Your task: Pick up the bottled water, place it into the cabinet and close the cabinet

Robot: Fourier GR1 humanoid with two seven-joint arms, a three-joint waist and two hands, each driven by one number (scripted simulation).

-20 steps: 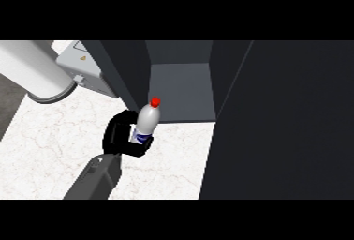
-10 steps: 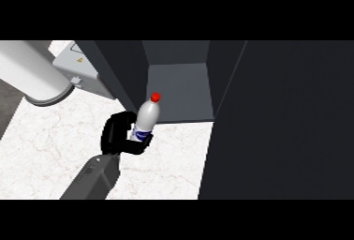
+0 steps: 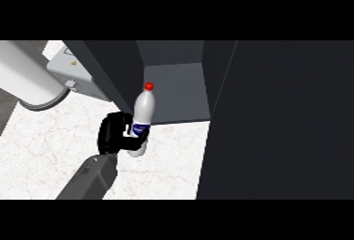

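From above, the bottled water (image 3: 141, 123) is off the counter, upright in a black hand (image 3: 116, 134) whose fingers curl round its lower body; which hand it is I can't say for certain. It stands just at the mouth of the open cabinet (image 3: 176, 89), not yet inside, so placing and closing remain. The bottle is smooth, pale, red-capped with a blue label; the counter (image 3: 48, 140) is white marble, the cabinet door (image 3: 283, 122) flat and dark.
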